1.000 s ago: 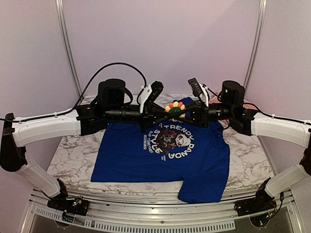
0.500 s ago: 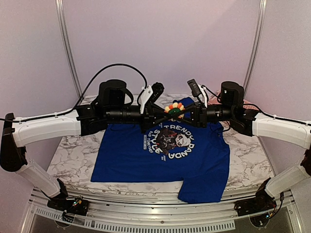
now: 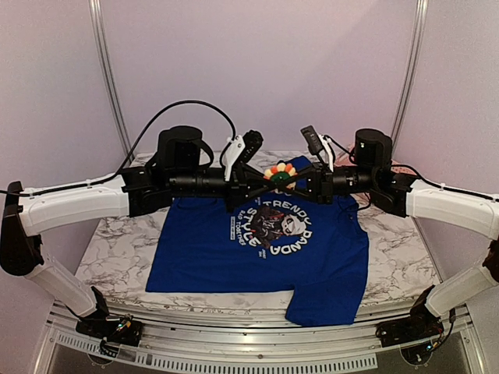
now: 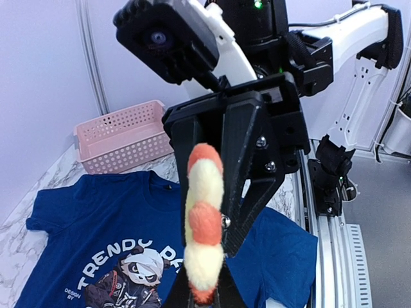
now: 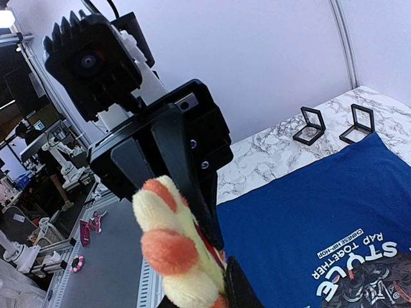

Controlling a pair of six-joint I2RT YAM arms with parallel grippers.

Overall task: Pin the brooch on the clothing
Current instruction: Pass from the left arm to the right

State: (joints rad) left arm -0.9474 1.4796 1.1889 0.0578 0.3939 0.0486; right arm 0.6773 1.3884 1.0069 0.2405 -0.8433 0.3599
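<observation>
Top external shows the brooch point(image 3: 280, 173) above the clothing point(image 3: 203, 249); left gripper point(image 3: 265, 178) and right gripper point(image 3: 297, 176) clench it.

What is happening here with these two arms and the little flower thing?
Both arms meet in the air above the blue T-shirt, which lies flat on the marble table. The left gripper is shut on the flower brooch, and the right gripper seems to pinch the back of it from the other side. The brooch is not yet on the shirt.
</observation>
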